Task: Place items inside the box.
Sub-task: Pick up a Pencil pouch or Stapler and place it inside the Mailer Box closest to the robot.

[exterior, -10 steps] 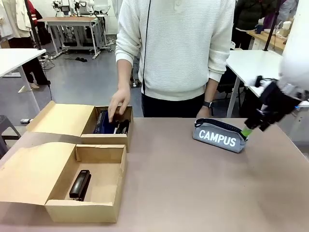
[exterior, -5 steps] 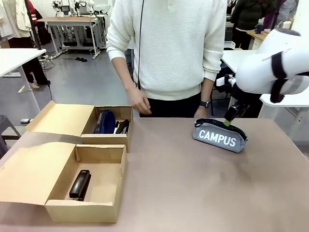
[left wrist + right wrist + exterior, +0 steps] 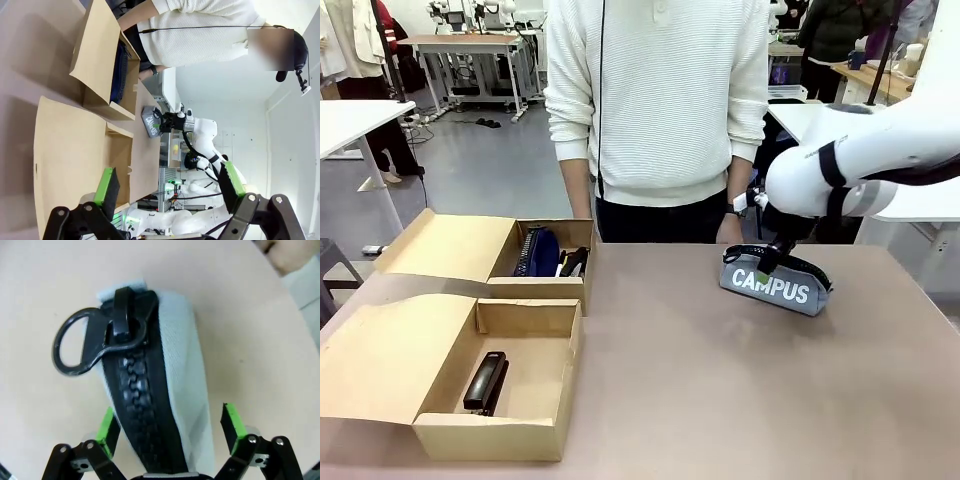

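Note:
The grey "CAMPUS" pouch [image 3: 778, 283] lies on the table at the right. My right gripper [image 3: 764, 262] hangs over its left end. In the right wrist view it is open, with one green pad [image 3: 108, 429] on each side of the grey pouch [image 3: 165, 390], beside its black zip and ring pull. Two cardboard boxes stand open at the left. A black stapler [image 3: 485, 381] lies in the near one. A navy pouch [image 3: 539, 250] and black items [image 3: 575, 262] fill the far one. My left gripper [image 3: 169, 182] is open and empty, off to the side.
A person in a white sweater [image 3: 660, 100] stands at the table's far edge, one hand [image 3: 732, 230] just behind the grey pouch. The boxes' flaps [image 3: 390, 350] spread out to the left. Bare tabletop [image 3: 720, 390] lies between the boxes and the pouch.
My right arm swung in from the right edge and came down over the grey pouch's left end. The person's hand left the far box and drew back.

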{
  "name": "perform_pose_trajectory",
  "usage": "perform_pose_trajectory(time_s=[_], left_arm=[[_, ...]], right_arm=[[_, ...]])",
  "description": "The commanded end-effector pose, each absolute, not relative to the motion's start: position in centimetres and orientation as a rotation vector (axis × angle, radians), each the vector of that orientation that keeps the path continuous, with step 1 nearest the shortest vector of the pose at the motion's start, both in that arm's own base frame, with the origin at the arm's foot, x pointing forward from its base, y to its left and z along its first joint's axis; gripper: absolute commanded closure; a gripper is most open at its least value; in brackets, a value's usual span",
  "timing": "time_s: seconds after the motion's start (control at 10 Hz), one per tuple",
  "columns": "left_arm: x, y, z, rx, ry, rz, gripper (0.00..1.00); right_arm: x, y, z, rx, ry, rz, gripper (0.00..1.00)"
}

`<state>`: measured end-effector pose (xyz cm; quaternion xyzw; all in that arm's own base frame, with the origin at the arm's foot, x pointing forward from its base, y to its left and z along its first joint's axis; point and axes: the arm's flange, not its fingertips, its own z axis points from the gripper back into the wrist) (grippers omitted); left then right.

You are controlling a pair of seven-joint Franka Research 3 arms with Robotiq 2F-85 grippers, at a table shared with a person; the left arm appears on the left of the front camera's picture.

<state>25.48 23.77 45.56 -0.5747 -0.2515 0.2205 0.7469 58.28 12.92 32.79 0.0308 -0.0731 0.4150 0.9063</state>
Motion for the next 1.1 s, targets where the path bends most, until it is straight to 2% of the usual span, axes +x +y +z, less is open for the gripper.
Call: perform_pose_trajectory(time_s=[0.0,0.3,0.4,0.5,0.6,0.7,0.9,1.0], left_arm=[[25.4,23.8,45.7,-1.270,-0.569,0.465,0.00],[25.4,23.8,45.7,-1.270,-0.569,0.465,0.00],[25.4,23.8,45.7,-1.270,-0.569,0.465,0.00],[25.4,23.8,45.7,-1.270,-0.569,0.465,0.00],[25.4,23.8,45.7,-1.270,-0.569,0.465,0.00],[25.4,23.8,45.7,-1.270,-0.569,0.465,0.00],[25.4,23.8,45.7,-1.270,-0.569,0.465,0.00],[25.4,23.8,45.7,-1.270,-0.569,0.465,0.00]], right_arm=[[60.1,12.8,31.7,0.068,-0.083,0.920,0.00],[59.9,12.7,31.0,0.078,-0.006,0.923,0.00],[59.9,12.5,31.1,0.091,0.007,0.930,0.35],[59.8,12.3,31.1,0.111,0.018,0.923,0.59],[59.7,12.2,31.0,0.115,0.025,0.922,0.94],[59.6,12.2,31.0,0.115,0.025,0.921,1.00],[59.6,12.1,31.1,0.125,0.023,0.920,1.00],[59.6,12.0,31.0,0.134,0.027,0.926,0.94]])
